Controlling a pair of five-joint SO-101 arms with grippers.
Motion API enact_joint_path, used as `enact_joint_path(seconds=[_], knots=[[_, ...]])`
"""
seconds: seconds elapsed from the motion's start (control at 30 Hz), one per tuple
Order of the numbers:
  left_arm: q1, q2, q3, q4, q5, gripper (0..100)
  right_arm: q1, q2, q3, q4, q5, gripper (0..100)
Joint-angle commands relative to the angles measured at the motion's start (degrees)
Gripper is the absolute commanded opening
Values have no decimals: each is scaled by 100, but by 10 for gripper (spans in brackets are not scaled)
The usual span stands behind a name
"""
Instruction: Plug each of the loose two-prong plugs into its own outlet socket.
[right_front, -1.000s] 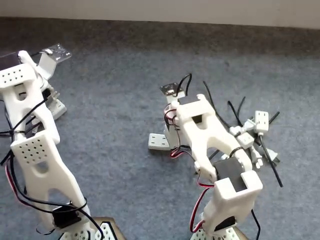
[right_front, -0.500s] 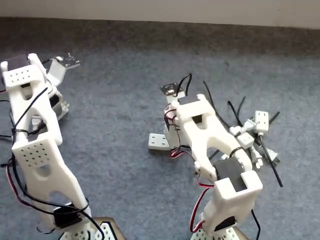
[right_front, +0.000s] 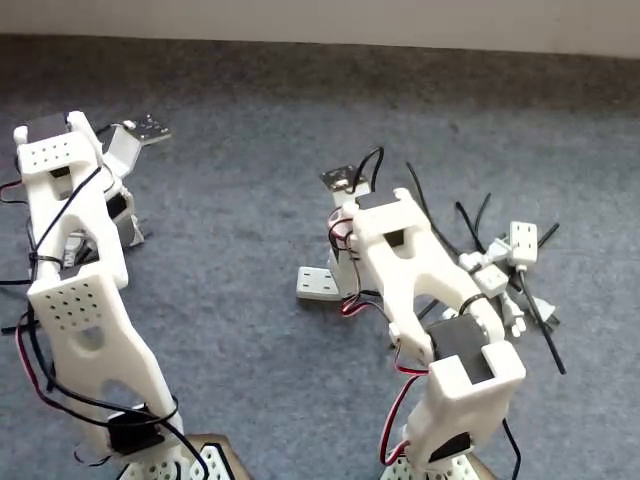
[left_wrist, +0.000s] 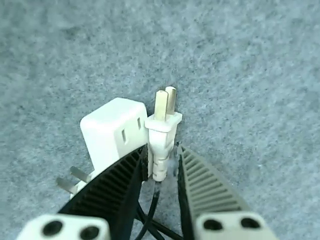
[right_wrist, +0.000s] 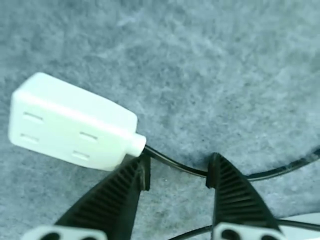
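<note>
While the white two-prong plug (left_wrist: 162, 135) is clamped in the left gripper (left_wrist: 160, 165), the right gripper (right_wrist: 177, 172) is held open.
The plug is seen just beside a white cube-shaped slotted adapter (left_wrist: 112, 132); the black cord (right_wrist: 175, 166) of a white rectangular outlet socket (right_wrist: 70, 122), laid on the grey carpet (right_wrist: 225, 60), is straddled by the right jaws.

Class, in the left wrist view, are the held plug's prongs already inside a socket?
No: the plug in the left gripper shows both prongs bare beside the white adapter.
</note>
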Motion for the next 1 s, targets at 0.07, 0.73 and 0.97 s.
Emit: enact_joint_path(seconds=[0.07, 0.73, 0.97], knots=[[-13, -145, 251, -44, -44, 74, 110, -22, -4, -66, 44, 192], [532, -154, 910, -62, -18, 76, 259, -22, -4, -84, 53, 192], [593, -163, 884, -457, 457, 78, 259, -22, -4, -84, 53, 192]])
